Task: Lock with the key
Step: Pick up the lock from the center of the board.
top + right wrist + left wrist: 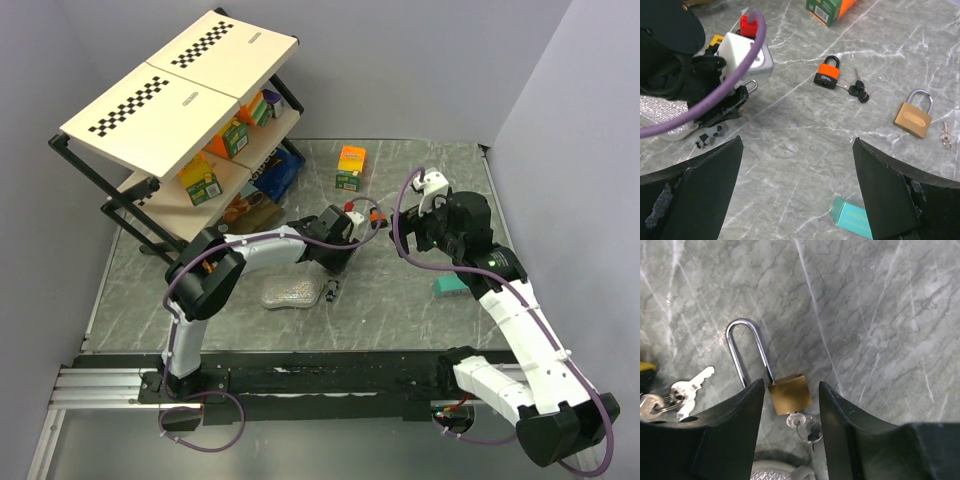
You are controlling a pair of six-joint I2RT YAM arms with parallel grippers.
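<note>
Left wrist view showed the left gripper (791, 385) half-open astride the brass padlock (789, 395), not gripping, shackle (742, 320) unlatched, key (796, 419) inserted; the right gripper (797, 141) gaped empty.

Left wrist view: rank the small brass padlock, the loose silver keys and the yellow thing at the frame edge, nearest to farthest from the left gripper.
From the left gripper:
1. small brass padlock: between the fingers, in the gap.
2. loose silver keys: on the table, at picture left, beyond the finger.
3. yellow thing: far left edge, mostly cut off; cannot identify it.
</note>
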